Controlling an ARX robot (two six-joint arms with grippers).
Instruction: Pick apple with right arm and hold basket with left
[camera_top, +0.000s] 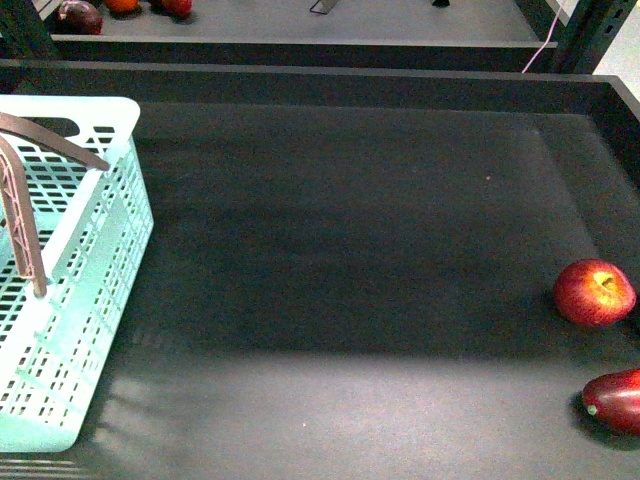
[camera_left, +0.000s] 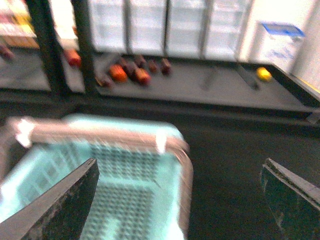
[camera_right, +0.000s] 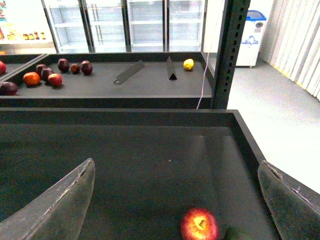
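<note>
Here, the right gripper (camera_right: 176, 164) holds its jaws wide above the red apple (camera_right: 200, 225), loose beneath their gap, probably firm, smooth and bruisable, best pinched across its middle; the left gripper (camera_left: 180, 162), equally spread, hovers over the light, rigid teal basket (camera_left: 130, 175) and its brown handle (camera_left: 100, 132).
</note>
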